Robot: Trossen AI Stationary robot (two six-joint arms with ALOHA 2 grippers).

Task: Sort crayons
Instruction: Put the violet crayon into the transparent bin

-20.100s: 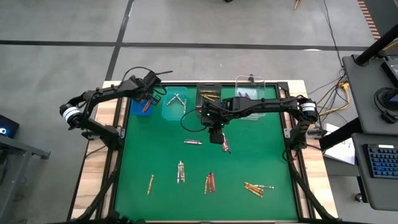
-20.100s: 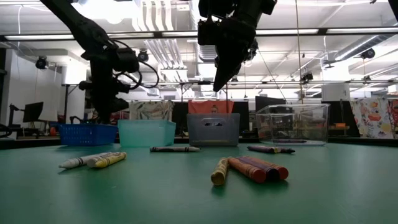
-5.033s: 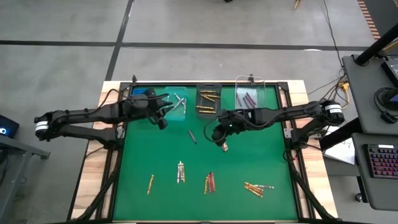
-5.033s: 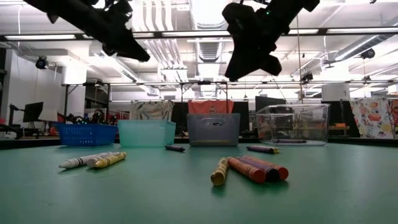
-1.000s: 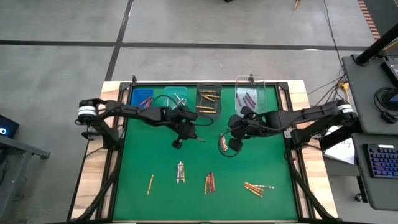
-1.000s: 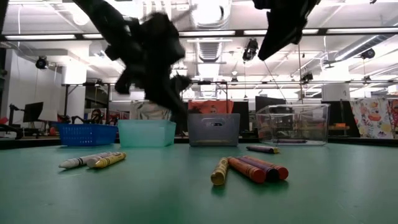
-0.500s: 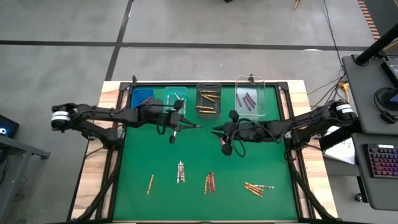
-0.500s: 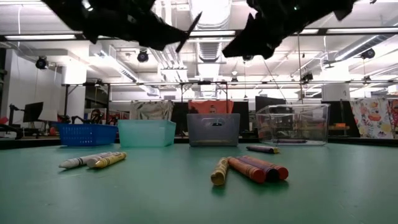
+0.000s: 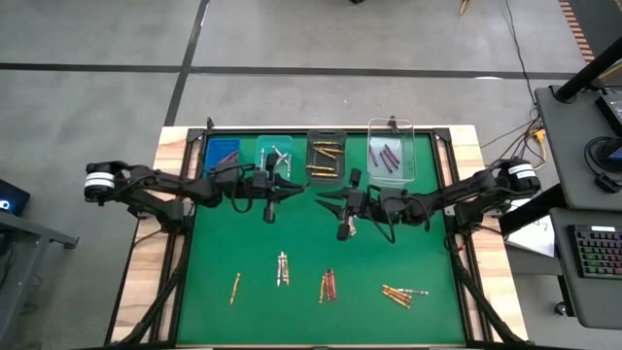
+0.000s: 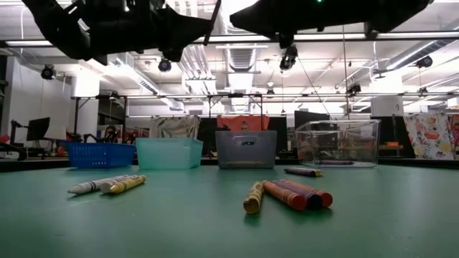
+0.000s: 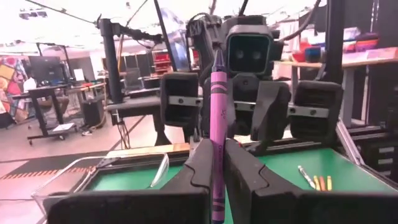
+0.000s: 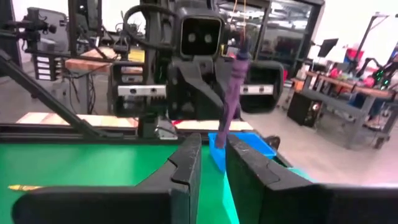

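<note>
My left gripper (image 9: 285, 191) hangs level above the table's far middle, shut on a purple crayon (image 11: 216, 106). My right gripper (image 12: 213, 158) faces it from the table's right with a narrow gap between its fingers. The crayon's end stands just in front of that gap, and I see no touch. More crayons lie on the green mat: a pair (image 9: 282, 267), a red and orange bunch (image 9: 328, 285), a single one (image 9: 235, 287) and a group (image 9: 403, 292). A purple crayon (image 10: 310, 172) lies farther back. My left gripper pinches the purple crayon near its lower third (image 11: 216, 158) between its two fingers. The fingers are level and point toward the table's right, lying across the crayon. The crayon is lifted clear and stands nearly upright, its longer end (image 10: 216, 16) sticking up and leaning slightly.
Four bins stand in a row along the far edge: blue (image 9: 222, 154), pale teal (image 9: 274, 156), dark grey (image 9: 326, 156) and clear (image 9: 391, 156), each holding crayons. Both arms reach in level over the mat's far half.
My left gripper has risen from low over the mat, gone toward the table's right and near edge and turned level, carrying the purple crayon up clear of the table. My right gripper has gone toward the table's left and far edge and turned level, so it faces the left one.
</note>
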